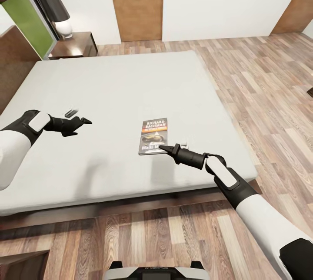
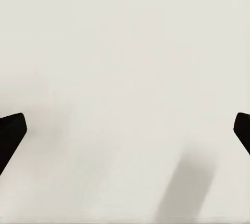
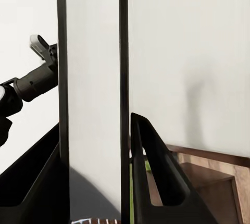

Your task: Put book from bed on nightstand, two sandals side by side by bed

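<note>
Even, bright light is falling across the bed [image 1: 108,97], with soft grey arm shadows lying on its mattress. Renders are staying sharp; straight lines are bending slightly toward the head view's edges beyond the bed.

The right pincer [image 1: 167,147] covers the book's [image 1: 153,134] lower corner, cutting off its title; the lamp [image 1: 55,11] is fully in view.
</note>
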`<state>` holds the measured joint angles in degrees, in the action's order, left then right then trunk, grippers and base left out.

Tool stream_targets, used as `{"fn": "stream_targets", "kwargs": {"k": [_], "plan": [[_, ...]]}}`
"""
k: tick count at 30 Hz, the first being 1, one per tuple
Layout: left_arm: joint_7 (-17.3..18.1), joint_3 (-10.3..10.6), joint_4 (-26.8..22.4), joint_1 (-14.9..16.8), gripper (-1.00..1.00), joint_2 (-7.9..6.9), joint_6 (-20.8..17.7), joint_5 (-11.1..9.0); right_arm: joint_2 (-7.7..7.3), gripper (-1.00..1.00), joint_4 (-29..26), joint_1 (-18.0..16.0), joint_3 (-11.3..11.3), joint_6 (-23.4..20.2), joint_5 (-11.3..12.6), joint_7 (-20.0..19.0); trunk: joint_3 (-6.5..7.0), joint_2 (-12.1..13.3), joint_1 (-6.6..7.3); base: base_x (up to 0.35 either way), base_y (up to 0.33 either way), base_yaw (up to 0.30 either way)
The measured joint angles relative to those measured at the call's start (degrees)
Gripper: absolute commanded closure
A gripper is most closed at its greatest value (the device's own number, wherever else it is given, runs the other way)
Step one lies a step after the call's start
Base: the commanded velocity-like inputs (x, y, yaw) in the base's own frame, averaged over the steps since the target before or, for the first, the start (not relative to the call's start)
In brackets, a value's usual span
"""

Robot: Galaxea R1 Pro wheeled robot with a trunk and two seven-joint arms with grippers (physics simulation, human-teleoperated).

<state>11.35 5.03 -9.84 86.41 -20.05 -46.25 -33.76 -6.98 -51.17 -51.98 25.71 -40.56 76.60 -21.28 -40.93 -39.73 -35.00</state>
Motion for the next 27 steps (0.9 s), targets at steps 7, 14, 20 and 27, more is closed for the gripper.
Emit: {"fn": "stream_targets", "kwargs": {"k": [7,14,20,27], "plan": [[0.0,0.0,0.1,0.0,-1.00,-0.03,0.0,0.0,-0.30,1.00,0.0,0.0,0.0,0.0,0.0,0.0,1.26,2.8,1.54,0.000,0.000,0.000],[-0.1,0.1,0.1,-0.1,-1.00,0.10,0.1,-0.1,-1.86,1.00,0.0,0.0,0.1,-0.1,0.0,0.0,2.57,5.6,3.08,0.000,0.000,0.069],[-0.2,0.1,0.1,-0.1,-1.00,0.40,0.2,-0.2,-2.00,1.00,0.0,0.0,0.2,0.0,-0.1,0.1,3.96,8.0,4.40,0.000,0.000,0.201],[-0.1,0.2,0.3,-3.3,-1.00,0.40,0.2,-0.1,-2.01,1.00,0.0,0.1,0.3,0.0,0.0,0.1,5.00,9.3,5.06,0.000,0.000,0.197]]}}
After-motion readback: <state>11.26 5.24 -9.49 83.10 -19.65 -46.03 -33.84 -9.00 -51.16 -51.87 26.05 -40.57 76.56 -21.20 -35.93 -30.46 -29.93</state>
